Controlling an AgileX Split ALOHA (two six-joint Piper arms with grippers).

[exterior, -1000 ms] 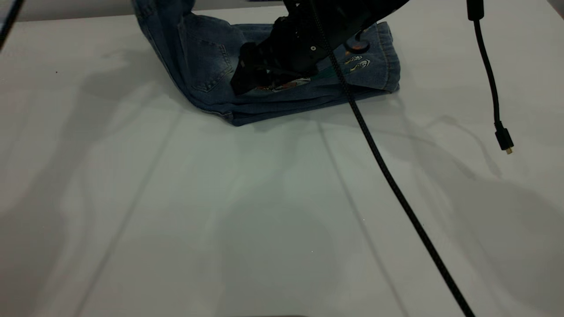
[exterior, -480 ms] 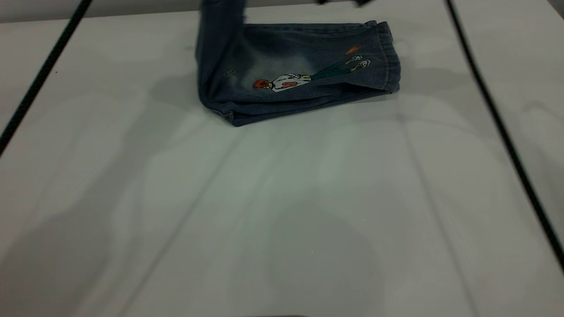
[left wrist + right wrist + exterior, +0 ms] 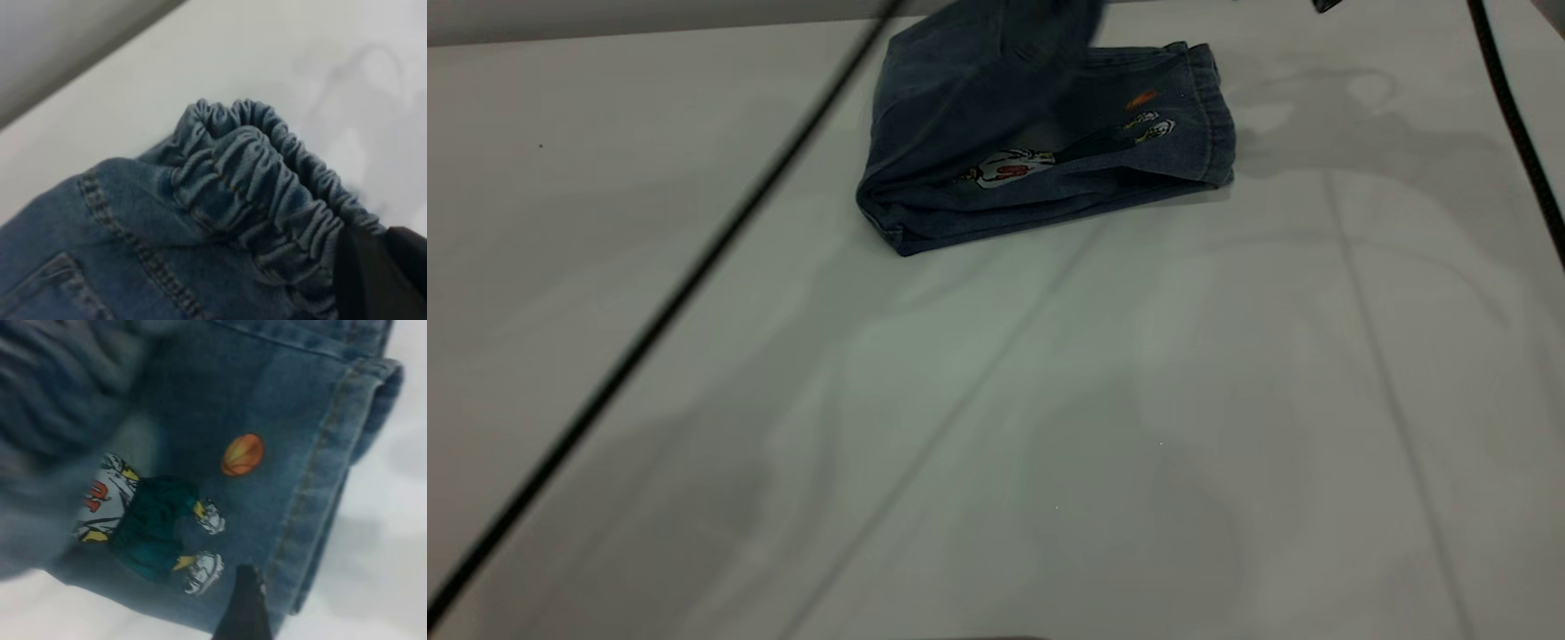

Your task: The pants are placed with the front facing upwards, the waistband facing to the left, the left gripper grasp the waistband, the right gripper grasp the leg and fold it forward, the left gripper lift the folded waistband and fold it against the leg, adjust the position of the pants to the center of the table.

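Note:
The blue denim pants [image 3: 1049,169] lie folded at the far middle of the white table [image 3: 996,427], cartoon print facing up. Their raised half [image 3: 978,62] hangs blurred over the lying leg. In the left wrist view the ruffled waistband [image 3: 267,180] is bunched up above the table, and my left gripper [image 3: 363,267] is shut on it at its edge. The right wrist view shows the leg's print [image 3: 153,520], the orange ball print [image 3: 242,455] and the stitched hem [image 3: 320,473]. My right gripper [image 3: 243,613] hovers well above the leg near the hem. Neither gripper shows in the exterior view.
A black cable [image 3: 658,311] hangs diagonally across the left half of the exterior view. A second black cable [image 3: 1516,116] runs down the right edge. Arm shadows fall on the table to the right of the pants.
The lifted waistband half has swung right, from upright at the fold to over the leg. The left cable swept rightward. The right arm, over the pants a second ago, has left the exterior view.

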